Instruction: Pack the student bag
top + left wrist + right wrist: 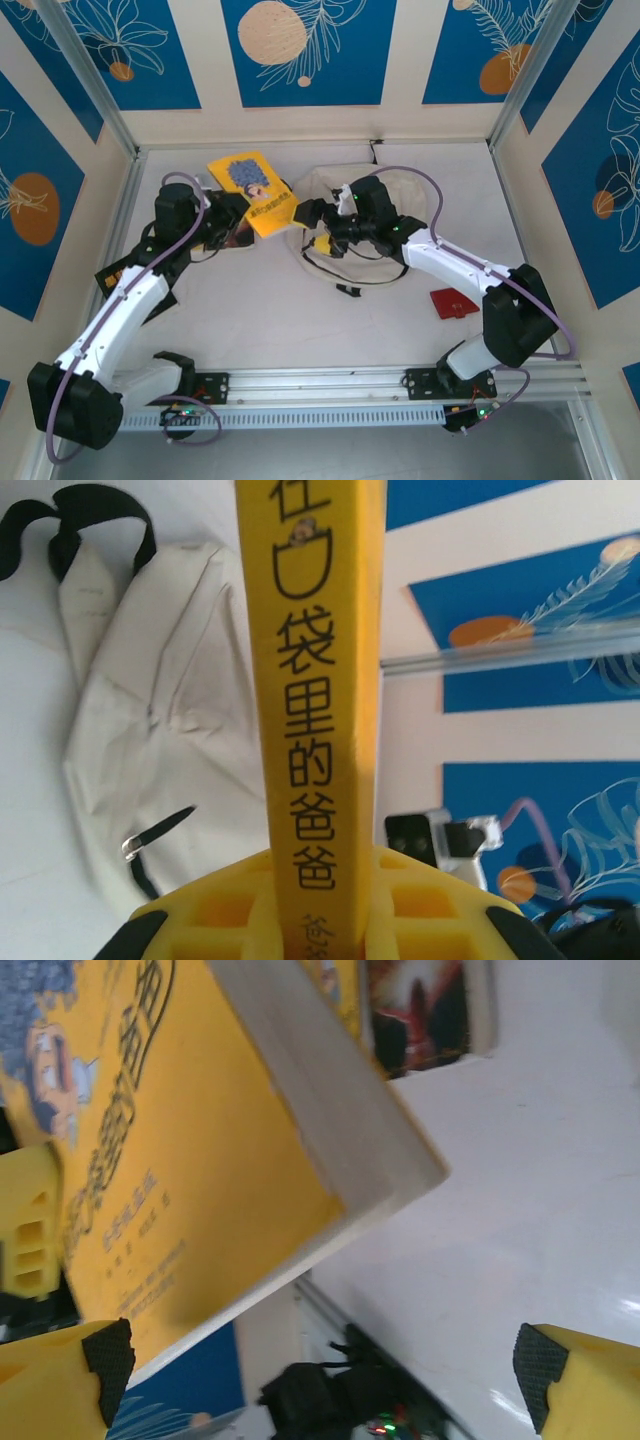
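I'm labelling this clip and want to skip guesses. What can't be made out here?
student bag: top view, the right arm covers its middle, so the zip's state is hidden.
yellow book: left wrist view, spine title cut off by the top edge.
red item: top view, too small to identify.
dark cover: right wrist view, blurred.

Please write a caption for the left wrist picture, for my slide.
Left pincer grips a yellow book, spine toward camera; the cream bag lies behind it.

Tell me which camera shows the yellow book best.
Top external: the yellow book shows nearly its whole cover, beside the student bag. Left wrist gives its spine with the printed title; right wrist, a cropped close-up of cover and page edge.
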Robot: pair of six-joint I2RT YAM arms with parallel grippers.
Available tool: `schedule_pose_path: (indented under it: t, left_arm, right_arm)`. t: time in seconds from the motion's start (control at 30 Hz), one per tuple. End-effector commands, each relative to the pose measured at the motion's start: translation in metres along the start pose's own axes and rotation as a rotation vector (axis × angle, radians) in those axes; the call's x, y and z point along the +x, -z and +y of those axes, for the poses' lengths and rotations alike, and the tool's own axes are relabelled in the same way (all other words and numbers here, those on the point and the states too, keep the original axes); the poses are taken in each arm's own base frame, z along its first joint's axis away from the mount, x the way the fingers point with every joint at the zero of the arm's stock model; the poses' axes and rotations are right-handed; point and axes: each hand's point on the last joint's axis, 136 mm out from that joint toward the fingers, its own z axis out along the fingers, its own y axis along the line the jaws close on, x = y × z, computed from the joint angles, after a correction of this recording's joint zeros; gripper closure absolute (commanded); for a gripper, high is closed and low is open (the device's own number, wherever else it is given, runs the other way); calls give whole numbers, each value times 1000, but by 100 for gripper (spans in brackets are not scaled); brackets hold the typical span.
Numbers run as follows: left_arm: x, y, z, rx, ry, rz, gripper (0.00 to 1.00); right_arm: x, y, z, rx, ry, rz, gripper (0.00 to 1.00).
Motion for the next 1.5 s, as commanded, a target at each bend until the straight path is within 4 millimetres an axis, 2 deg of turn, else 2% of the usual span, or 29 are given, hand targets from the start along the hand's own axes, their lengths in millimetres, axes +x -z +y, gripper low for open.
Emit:
schedule_pose_path:
  t: [0.0,0.17,0.27,0.47,0.57,0.67,0.93,1.1,1.13,1.2,1.3,1.37,1.47]
  left_arm:
    - [-30,9,-56,193,34,-121,100]
    - [-33,7,-62,210,51,-143,100]
    - [-32,4,-58,211,88,-144,100]
    - [-35,4,-56,199,132,-164,100]
    - [-33,6,-52,188,158,-165,100]
    - [-32,10,-38,132,185,-176,100]
    - [-19,9,-24,93,175,-134,100]
    - [-10,7,-15,93,194,-100,97]
    - [-9,7,-14,90,189,-95,96]
    - [-4,7,-11,79,179,-77,89]
    - [4,8,-2,32,144,-41,64]
    - [10,9,9,-17,105,-21,46]
    - [16,10,24,-98,35,11,28]
  right_arm:
    - [-8,10,59,-242,-21,-20,1]
    - [-17,5,69,-303,-110,-12,1]
    - [-18,-3,71,-320,-167,23,0]
    - [-12,-22,89,-375,-221,98,10]
    - [-13,-27,92,-377,-229,92,19]
    - [-15,-33,89,-379,-265,83,34]
    - [-17,-37,81,-377,-307,67,62]
    - [-17,-34,73,-321,-303,43,68]
    - [-18,-33,72,-312,-297,38,72]
    - [-18,-31,69,-299,-286,29,81]
    - [-23,-23,62,-265,-248,-15,96]
    - [-26,-11,56,-213,-189,-59,100]
    - [-32,10,43,-101,-104,-145,100]
